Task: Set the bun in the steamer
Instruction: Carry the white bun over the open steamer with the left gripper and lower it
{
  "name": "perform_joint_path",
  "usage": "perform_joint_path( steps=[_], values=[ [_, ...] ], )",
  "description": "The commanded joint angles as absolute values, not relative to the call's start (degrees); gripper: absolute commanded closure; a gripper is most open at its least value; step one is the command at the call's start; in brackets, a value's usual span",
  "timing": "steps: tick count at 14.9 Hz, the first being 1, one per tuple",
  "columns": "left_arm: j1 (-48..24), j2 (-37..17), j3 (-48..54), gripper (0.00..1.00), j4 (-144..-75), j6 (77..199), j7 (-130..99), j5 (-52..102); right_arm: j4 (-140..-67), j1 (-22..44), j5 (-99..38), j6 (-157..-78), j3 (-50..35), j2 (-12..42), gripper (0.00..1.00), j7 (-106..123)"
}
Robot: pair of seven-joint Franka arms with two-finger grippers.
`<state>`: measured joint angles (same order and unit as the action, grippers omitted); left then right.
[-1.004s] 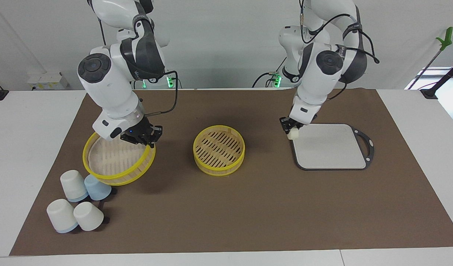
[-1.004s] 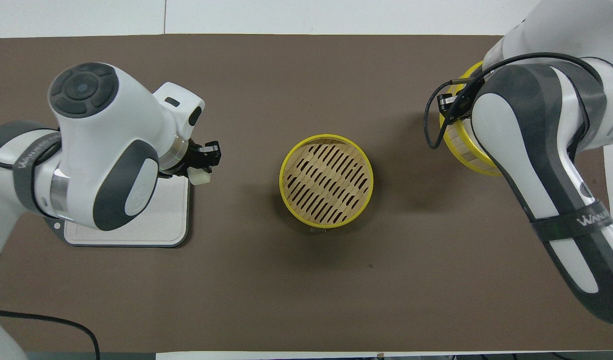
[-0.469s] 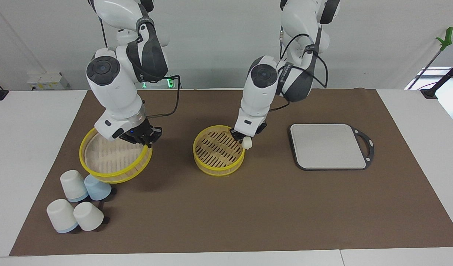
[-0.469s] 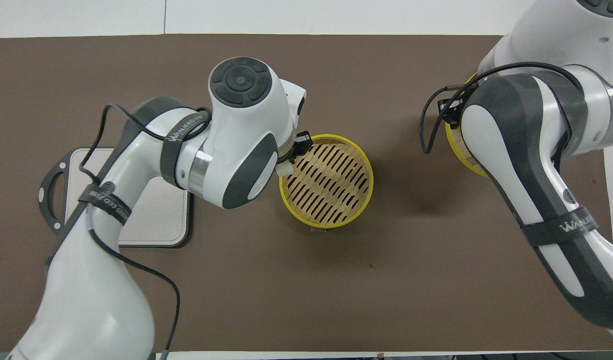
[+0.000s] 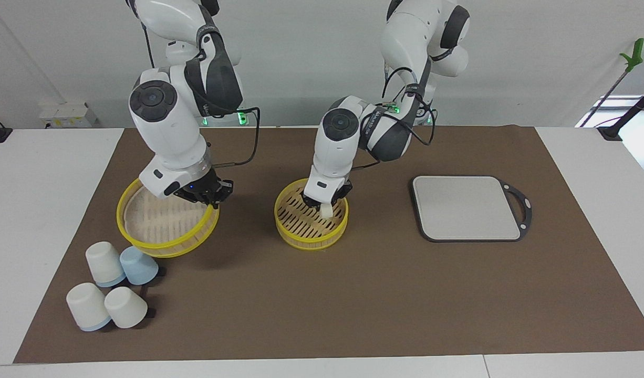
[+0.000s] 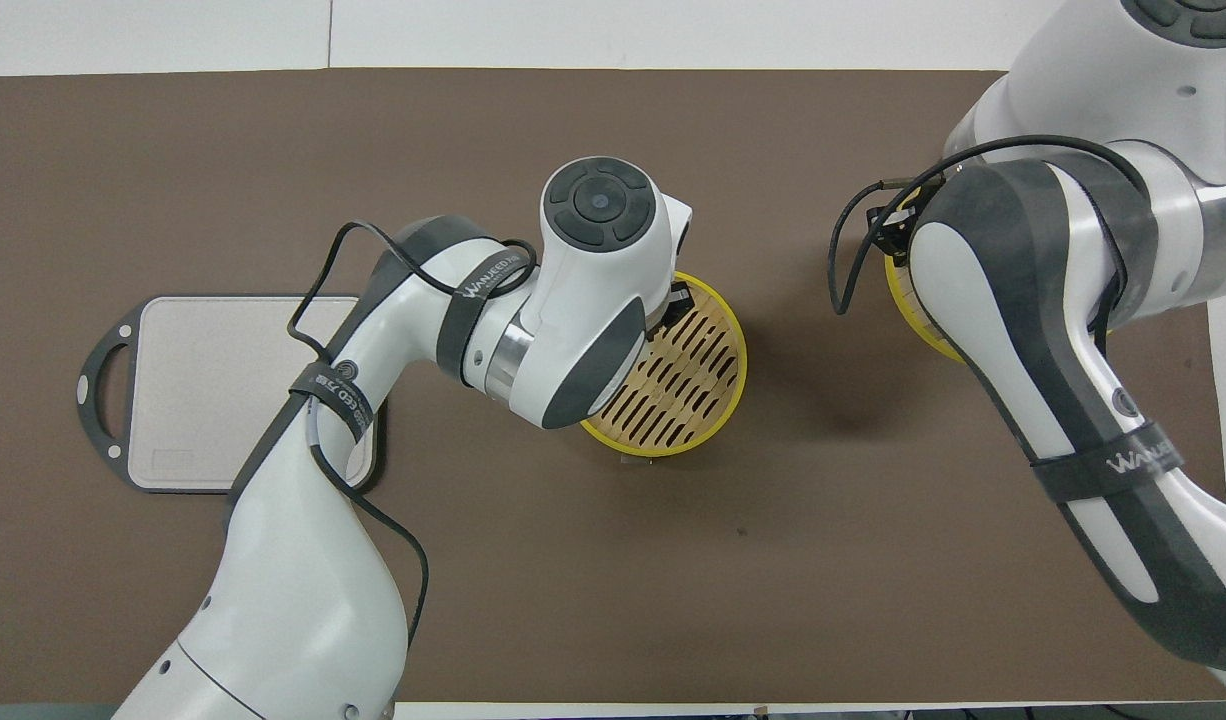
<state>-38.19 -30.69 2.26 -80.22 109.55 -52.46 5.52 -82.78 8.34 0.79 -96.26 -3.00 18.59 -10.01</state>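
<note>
Brown mat on white table | left gripper (image 5: 324, 206) clenched on bun (image 5: 326, 210), above steamer (image 5: 288, 229) at mat centre | right gripper (image 5: 206, 195) grasping slatted basket (image 5: 143, 244) rim near cups (image 5: 105, 262) | step: placing; next: lower, release.

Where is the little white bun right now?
In the facing view, the bun is in the left claw, just above the steamer at mid-table, between the cutting board and the other yellow basket.

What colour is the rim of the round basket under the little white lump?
Bright yellow, around a tan slotted floor: the round steamer basket, clearest in the facing view.
</note>
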Motion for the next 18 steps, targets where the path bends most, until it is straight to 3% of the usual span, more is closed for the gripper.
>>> perform_joint_path(
  steps=[1, 11, 12, 14, 15, 16, 18],
  values=[
    [-41.13, -31.91, 1.06, 0.58, -82.16, 113.19, -53.79, 6.06, -86.13, 8.35, 1.76, -97.12, -3.16, 15.91, 1.0, -10.9],
    [-41.13, -31.03, 0.79, 0.54, -87.54, 116.45, -54.49, 5.8, -87.63, 7.65, 1.76, -98.26, -3.16, 15.29, 1.0, -10.46],
    [-41.22, -30.94, 0.79, 0.46, -87.63, 116.37, -54.49, 5.8, -88.24, 7.56, 1.67, -98.35, -3.25, 15.12, 1.0, -10.28],
    [-41.57, -30.59, 0.88, 0.38, -87.98, 116.11, -54.58, 5.8, -88.77, 7.3, 1.58, -99.66, -3.25, 14.85, 1.0, -10.28],
    [-41.66, -30.5, 0.79, 0.14, -87.8, 115.84, -54.58, 5.89, -88.86, 7.29, 1.58, -99.75, -3.25, 14.85, 1.0, -10.2],
    [-41.66, -30.59, 0.7, 0.0, -87.45, 115.67, -54.75, 5.98, -88.86, 7.21, 1.58, -100.02, -3.25, 14.85, 1.0, -9.41],
    [-41.57, -30.59, 0.62, 0.0, -86.23, 114.35, -57.03, 5.98, -88.94, 7.29, 1.49, -100.99, -3.25, 14.85, 1.0, -7.13]
  ],
)
